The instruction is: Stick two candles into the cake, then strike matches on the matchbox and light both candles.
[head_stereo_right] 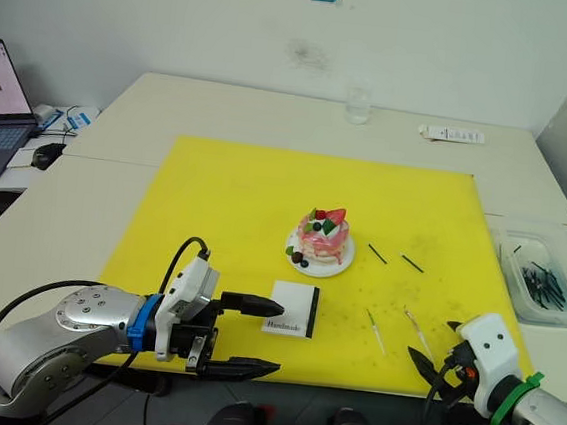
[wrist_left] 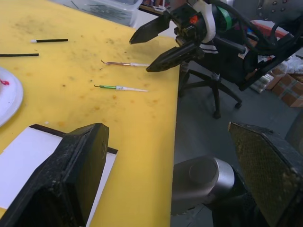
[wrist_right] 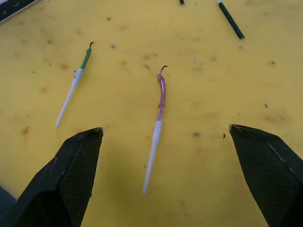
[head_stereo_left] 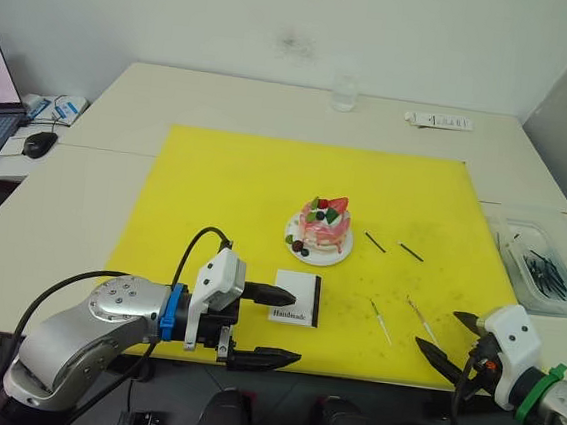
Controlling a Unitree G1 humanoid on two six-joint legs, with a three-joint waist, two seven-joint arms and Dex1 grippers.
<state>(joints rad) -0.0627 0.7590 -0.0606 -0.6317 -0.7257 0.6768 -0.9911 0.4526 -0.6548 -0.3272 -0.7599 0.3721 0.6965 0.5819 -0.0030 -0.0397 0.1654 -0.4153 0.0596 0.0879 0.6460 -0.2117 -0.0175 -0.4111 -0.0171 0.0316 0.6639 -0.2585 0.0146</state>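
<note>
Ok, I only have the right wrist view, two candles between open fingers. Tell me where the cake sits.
Observer: The cake stands mid-mat on its plate, ahead and left of the right gripper.
Operator: Now locate the matchbox.
Observer: The matchbox lies flat just nearer than the cake; the open left gripper has one finger at its edge.
Operator: Report spare matches.
Observer: Two matches lie right of the cake; more dark sticks sit in a clear bin off the mat.

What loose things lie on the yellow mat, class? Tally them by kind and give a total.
Candles: 2, green-tipped and pink-tipped
Matches: 2, and
Cake on its plate: 1
Matchbox: 1
Total: 6
</note>
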